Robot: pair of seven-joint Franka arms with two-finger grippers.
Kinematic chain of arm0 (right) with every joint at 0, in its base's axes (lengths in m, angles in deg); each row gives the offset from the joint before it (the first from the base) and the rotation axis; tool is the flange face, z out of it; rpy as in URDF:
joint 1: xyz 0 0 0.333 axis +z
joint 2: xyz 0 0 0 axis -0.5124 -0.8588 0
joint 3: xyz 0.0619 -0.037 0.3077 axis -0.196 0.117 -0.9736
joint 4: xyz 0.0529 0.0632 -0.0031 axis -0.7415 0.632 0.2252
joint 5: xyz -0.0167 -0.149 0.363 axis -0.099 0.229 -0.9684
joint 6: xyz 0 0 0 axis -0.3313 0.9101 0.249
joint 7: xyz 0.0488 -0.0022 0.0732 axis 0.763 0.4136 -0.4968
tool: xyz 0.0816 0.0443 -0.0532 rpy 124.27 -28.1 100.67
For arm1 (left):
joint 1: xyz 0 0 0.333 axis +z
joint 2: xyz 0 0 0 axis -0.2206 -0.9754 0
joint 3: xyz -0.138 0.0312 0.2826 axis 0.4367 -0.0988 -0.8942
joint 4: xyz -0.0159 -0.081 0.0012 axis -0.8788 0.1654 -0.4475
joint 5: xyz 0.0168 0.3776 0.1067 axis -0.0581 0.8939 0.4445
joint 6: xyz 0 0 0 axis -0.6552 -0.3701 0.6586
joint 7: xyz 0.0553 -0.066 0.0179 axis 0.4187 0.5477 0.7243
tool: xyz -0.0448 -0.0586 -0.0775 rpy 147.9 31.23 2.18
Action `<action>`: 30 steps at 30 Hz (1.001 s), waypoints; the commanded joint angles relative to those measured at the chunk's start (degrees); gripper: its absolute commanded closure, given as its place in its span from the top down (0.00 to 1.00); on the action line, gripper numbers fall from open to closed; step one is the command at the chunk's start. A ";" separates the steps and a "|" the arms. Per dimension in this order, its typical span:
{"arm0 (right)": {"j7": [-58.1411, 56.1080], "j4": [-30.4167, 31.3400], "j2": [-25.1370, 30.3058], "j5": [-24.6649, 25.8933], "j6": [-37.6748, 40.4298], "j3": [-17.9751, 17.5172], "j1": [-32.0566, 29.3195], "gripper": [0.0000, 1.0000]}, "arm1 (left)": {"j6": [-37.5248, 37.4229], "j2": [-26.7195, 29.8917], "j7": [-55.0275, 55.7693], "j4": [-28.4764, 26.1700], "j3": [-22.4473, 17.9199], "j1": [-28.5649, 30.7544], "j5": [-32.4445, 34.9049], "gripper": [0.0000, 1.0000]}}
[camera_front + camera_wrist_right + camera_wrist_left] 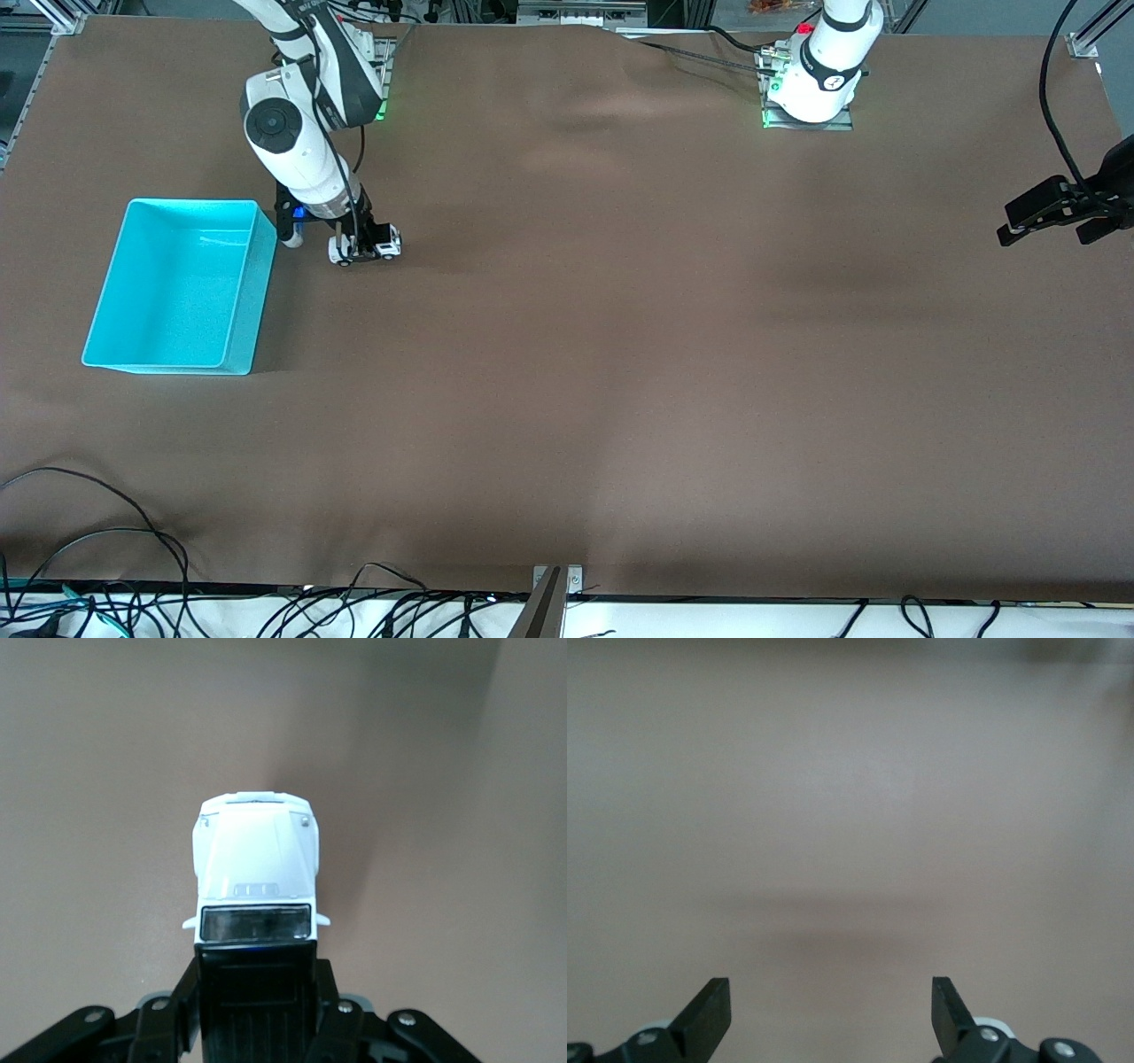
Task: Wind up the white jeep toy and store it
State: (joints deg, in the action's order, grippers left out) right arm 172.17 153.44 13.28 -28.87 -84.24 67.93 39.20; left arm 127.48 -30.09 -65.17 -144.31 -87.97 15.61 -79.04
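Right end effector (357, 251): raised above the desk (620, 354), fingers (330, 1014) clamped on the black-roofed rear of the jeep (255, 870); white hood and windshield project forward of the fingertips. Jeep is held clear of the desk surface. Bin (182, 283): turquoise, just beside this end effector, toward the right arm's end of the desk and a little nearer the front camera. Left end effector (831, 1014): fingers spread wide, holding nothing, over bare desk at the left arm's end, well apart from the jeep; arm waits.
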 commanded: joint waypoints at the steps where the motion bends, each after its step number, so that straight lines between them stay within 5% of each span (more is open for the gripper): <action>1: -8.96 0.26 5.27 0.49 5.08 -0.05 -3.10 0.00 | -0.11 0.15 -1.07 0.77 -0.52 -0.23 -1.69 1.00; 25: -44.74 -3.34 6.33 -0.12 13.26 0.04 -16.20 0.00 | -0.11 0.15 -1.07 0.77 -0.52 -0.23 -1.69 1.00; 30: -50.19 -3.43 6.33 0.58 14.23 2.31 -17.70 0.00 | -0.11 0.15 -1.07 0.77 -0.52 -0.23 -1.69 1.00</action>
State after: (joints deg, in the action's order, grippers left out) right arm 127.81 150.77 19.02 -28.87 -72.30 68.58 23.37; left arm 127.48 -30.09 -65.17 -144.31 -87.98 15.61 -79.04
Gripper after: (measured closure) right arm 0.485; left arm 0.000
